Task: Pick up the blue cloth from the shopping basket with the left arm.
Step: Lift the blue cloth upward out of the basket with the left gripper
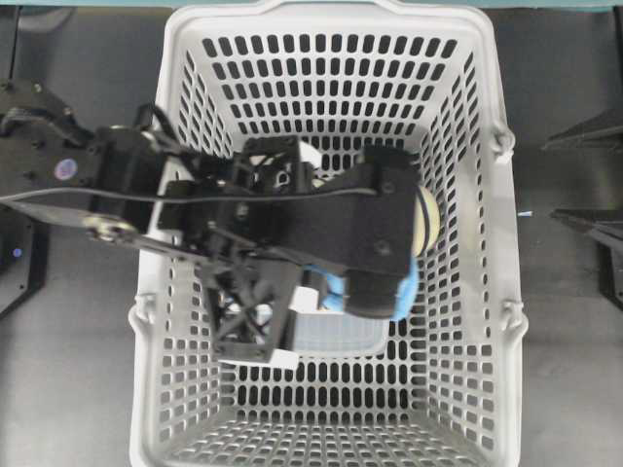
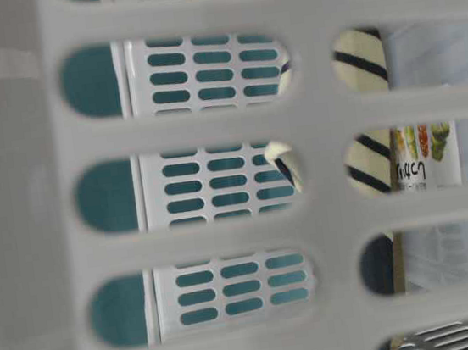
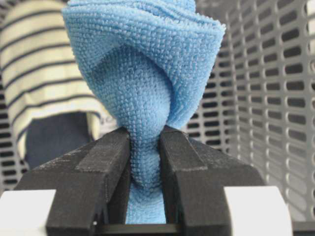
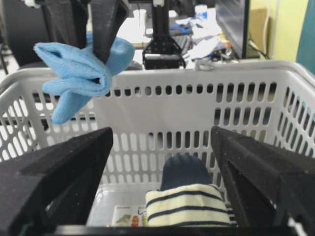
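My left gripper (image 3: 145,135) is shut on the blue cloth (image 3: 147,64), which bunches up between the two black fingers. In the right wrist view the cloth (image 4: 74,73) hangs from that gripper (image 4: 93,34) at about rim height over the shopping basket (image 4: 197,73), clear of the floor. From overhead the left arm (image 1: 292,214) reaches across the basket (image 1: 501,243) and hides most of the cloth (image 1: 404,287). My right gripper (image 4: 162,162) is open and empty, facing into the basket from the right side.
A navy and cream striped slipper (image 4: 189,206) lies in the basket below the cloth; it also shows overhead (image 1: 426,224). A clear plastic box with a printed label (image 4: 125,214) sits on the basket floor beside it. The basket's slotted walls (image 3: 275,98) are close around.
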Controlling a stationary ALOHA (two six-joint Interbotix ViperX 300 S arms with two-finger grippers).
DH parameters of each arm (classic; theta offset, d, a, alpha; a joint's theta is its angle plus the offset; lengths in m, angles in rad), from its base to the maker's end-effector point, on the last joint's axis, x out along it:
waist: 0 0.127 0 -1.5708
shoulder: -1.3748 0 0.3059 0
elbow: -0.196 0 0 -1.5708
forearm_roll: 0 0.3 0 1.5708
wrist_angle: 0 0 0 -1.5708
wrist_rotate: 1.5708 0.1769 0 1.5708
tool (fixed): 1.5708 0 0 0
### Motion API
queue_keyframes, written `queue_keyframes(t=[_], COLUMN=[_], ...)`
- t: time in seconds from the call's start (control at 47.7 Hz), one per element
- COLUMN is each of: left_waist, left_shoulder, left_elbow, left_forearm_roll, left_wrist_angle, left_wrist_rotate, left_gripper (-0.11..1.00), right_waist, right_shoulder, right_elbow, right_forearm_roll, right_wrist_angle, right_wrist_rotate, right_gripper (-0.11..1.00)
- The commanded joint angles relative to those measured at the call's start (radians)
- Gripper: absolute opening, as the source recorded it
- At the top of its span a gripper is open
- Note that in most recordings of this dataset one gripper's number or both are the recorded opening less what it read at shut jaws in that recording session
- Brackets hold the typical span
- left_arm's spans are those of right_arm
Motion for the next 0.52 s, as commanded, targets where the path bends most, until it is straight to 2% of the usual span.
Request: queue_keyframes(t=[0.0, 0.21, 0.314, 0.503], left_waist=[-0.005, 0.006, 0.015, 0.023], left_shoulder=[-0.078, -0.149, -0.153, -0.156], left_elbow=[0.035, 0.141, 0.158, 0.176], left_forearm_roll=[0.003, 0.003, 0.003, 0.003], left_wrist_angle=[-0.018, -0.087, -0.141, -0.158], left_wrist_rotate=[-0.008, 0.006, 0.008, 0.006], left_gripper=[0.15, 0.15, 0.15, 0.15], right_waist=[-0.002, -0.002, -0.002, -0.003], right_shoulder=[0.008, 0.006, 0.006, 0.006], right_elbow=[-0.011, -0.011, -0.011, -0.011], right_forearm_roll=[0.005, 0.005, 0.005, 0.005], right_wrist_angle=[-0.012, -0.014, -0.017, -0.017], right_wrist_rotate=[0.002, 0.002, 0.002, 0.002], right_gripper=[0.78, 0.78, 0.78, 0.78])
